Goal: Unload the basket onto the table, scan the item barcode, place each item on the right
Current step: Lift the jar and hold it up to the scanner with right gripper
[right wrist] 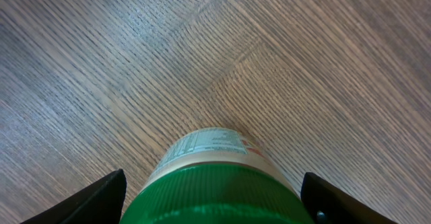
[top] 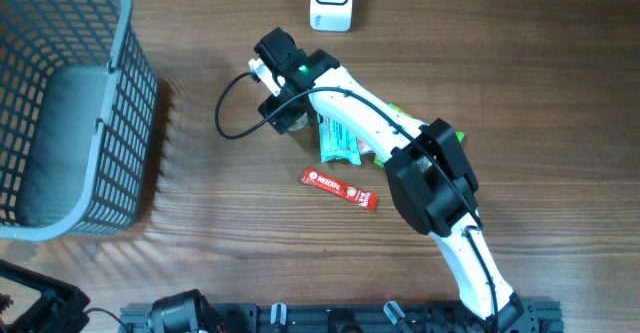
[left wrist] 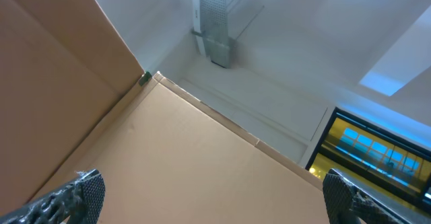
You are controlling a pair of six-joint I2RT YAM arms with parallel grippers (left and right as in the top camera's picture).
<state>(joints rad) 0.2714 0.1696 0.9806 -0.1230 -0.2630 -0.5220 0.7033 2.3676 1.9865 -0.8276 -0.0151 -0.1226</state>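
Green-lidded plastic jar with a pale printed label (right wrist: 205, 146) stands upright on the wood-grain tabletop (right wrist: 323, 62), well apart from the white barcode scanner (top: 331, 1). Right fingers (right wrist: 94, 200) straddle its lid, spread wide; whether they touch it cannot be told. Best to squeeze evenly, lift straight, then turn the label toward the scanner. Left fingers (left wrist: 74, 197) gape fully, holding nothing.

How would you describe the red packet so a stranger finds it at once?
From the grey basket on the left, look right to the white arm. Just below it lies the red packet, long and thin, unlike the wider teal pouch above it.
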